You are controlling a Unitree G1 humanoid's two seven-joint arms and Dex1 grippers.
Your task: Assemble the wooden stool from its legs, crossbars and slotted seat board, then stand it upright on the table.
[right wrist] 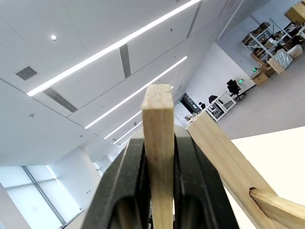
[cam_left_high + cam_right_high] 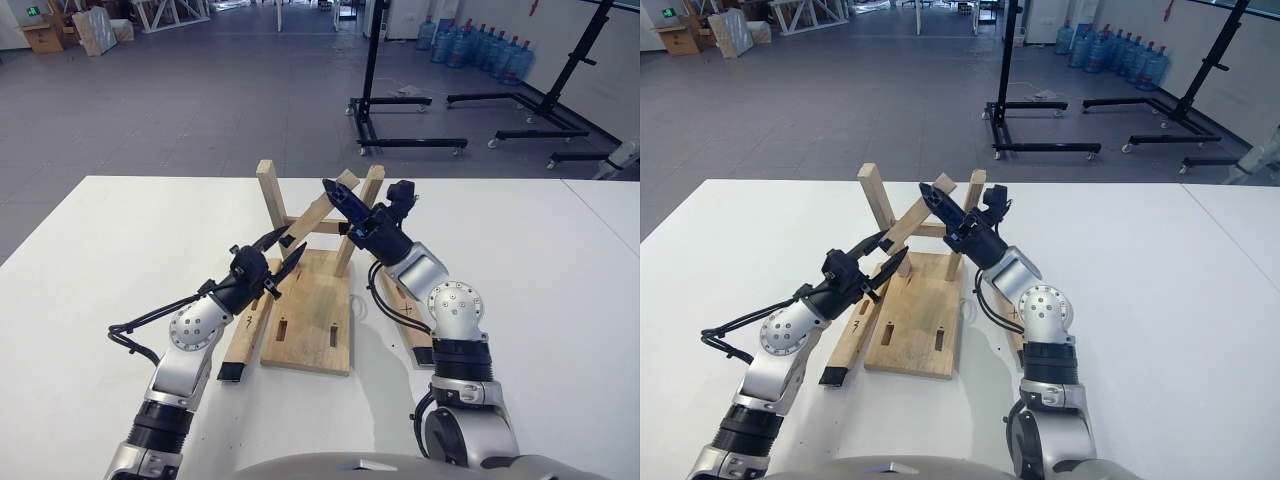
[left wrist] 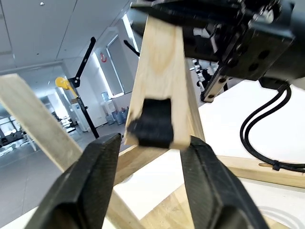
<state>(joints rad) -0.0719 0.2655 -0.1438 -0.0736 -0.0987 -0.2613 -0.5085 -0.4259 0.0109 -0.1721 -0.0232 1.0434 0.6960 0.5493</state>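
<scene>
Jaws of the right gripper (image 2: pixel 333 195) pinch a crossbar (image 1: pixel 158 143); those of the left gripper (image 2: pixel 290 241) gape, seemingly around its end.

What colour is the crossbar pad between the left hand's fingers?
Black pad; clearest in left wrist view.

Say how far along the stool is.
Done: two legs joined by a crossbar stand at the far edge of the seat board. In hand: the right gripper clamps another crossbar, capped end inside the open left gripper. Left: fit it, add the two loose legs beside the board, stand it upright.
</scene>
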